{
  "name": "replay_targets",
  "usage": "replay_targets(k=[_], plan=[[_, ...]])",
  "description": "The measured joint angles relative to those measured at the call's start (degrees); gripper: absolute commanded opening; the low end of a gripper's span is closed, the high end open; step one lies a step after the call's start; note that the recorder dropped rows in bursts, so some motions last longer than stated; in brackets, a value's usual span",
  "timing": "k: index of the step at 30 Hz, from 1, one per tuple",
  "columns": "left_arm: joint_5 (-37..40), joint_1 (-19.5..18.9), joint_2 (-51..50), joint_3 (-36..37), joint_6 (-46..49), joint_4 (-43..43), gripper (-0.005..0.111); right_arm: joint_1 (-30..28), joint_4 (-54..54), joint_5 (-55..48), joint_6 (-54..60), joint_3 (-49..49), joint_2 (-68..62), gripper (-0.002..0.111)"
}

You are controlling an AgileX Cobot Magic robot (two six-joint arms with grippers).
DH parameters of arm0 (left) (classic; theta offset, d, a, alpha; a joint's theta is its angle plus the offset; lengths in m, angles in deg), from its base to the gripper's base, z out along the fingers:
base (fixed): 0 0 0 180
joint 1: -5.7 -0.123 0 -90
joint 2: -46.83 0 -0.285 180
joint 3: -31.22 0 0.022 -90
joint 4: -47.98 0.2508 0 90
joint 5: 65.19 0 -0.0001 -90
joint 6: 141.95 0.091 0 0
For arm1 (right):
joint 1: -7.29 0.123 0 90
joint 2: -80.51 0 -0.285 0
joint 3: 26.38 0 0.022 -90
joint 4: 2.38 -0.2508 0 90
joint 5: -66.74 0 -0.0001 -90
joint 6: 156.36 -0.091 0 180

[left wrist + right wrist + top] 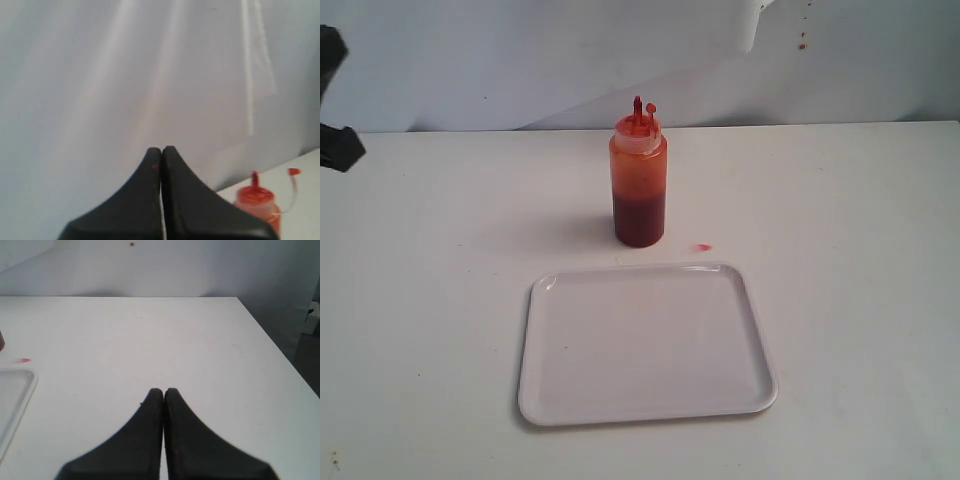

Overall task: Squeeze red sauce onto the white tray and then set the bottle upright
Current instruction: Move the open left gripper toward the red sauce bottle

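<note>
The bottle (639, 180) stands upright on the table, just behind the white tray (645, 343). It is orange-red stained, with dark sauce in its lower part and a red-smeared nozzle on a whitish cap. The tray looks bare and glossy. My left gripper (162, 150) is shut with nothing in it, far off to the left of the bottle (258, 201), whose cap shows beside it in the left wrist view. A dark part of the left arm (335, 120) shows at the exterior view's left edge. My right gripper (163, 391) is shut and empty over bare table, right of the tray (12, 400).
A small red sauce spot (702, 247) lies on the table right of the bottle, also seen as a red spot (23, 360) in the right wrist view. A pale wall with red specks (802, 42) stands behind. The table's right edge (280, 347) drops off beyond my right gripper.
</note>
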Motion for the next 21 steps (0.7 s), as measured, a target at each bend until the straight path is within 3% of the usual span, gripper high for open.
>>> replay_targets(k=[8,12,21], plan=[[-15.86,0.0,-14.56,-5.78,-8.2,21.02,0.0,0.0,0.0,0.0,0.0,0.0,0.0,0.0],[-20.28,0.0,-19.11,-6.4,-8.44,23.37,0.0,0.0,0.0,0.0,0.0,0.0,0.0,0.0],[-21.19,0.0,-22.31,-6.61,-8.56,23.57,0.0,0.0,0.0,0.0,0.0,0.0,0.0,0.0]])
